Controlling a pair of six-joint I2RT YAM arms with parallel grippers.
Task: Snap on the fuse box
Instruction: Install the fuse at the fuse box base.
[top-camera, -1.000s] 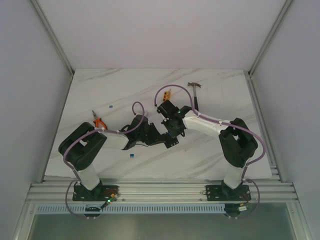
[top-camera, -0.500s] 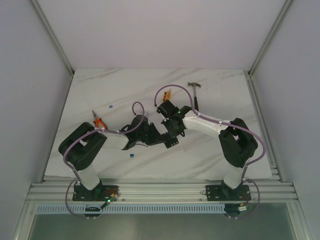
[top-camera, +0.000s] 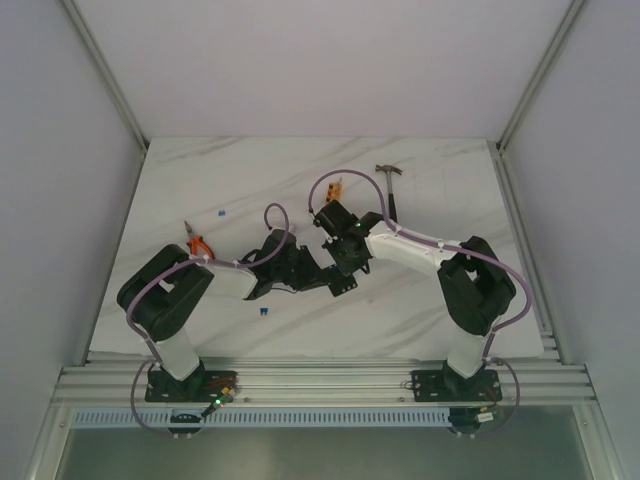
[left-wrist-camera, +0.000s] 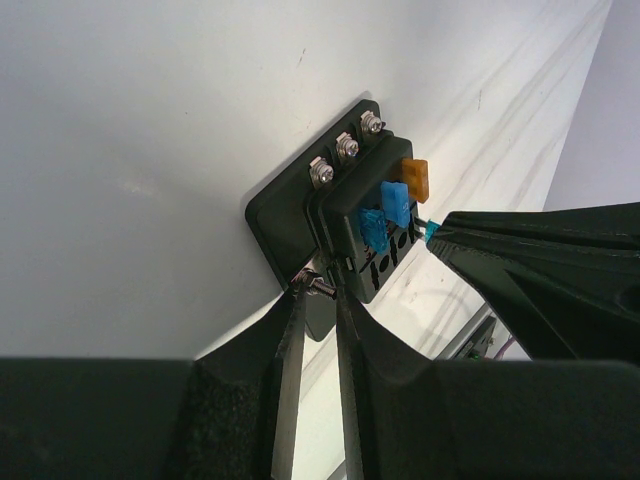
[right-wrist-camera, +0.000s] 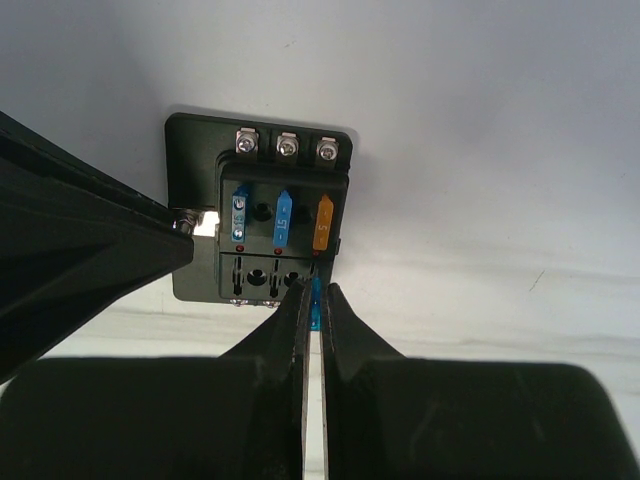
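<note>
The fuse box (right-wrist-camera: 262, 240) is black and lies flat on the white marble table (top-camera: 200, 180), approx. ctr, btwn the two arm tips. From above it is mostly hidden under them. Top face: a far row of three screws (right-wrist-camera: 287, 147), then two blue fuses (right-wrist-camera: 240, 218) and one orange fuse (right-wrist-camera: 323, 222) seated side by side.

The left gripper (left-wrist-camera: 320, 290) has its jaws nearly closed, pinching the box's side edge at a small metal screw terminal (right-wrist-camera: 205, 224). Contact w/ the box shows in both wrist views.

The right gripper (right-wrist-camera: 315, 290) has its jaws closed on a loose blue fuse (right-wrist-camera: 316, 310), pinched btwn the fingertips. This fuse sits at the box's near row, in line w/ the orange fuse. Whether it is seated or only touching, I cannot tell.

Surroundings, top view:
- Small orange block (top-camera: 338, 186) and hammer (top-camera: 392, 192) lie beyond the right arm, near each other.
- Orange-handled pliers (top-camera: 197, 243) lie beside the left arm.
- Two small blue bits lie well apart, one (top-camera: 219, 212) far left and one (top-camera: 262, 312) nearer the front edge.
</note>
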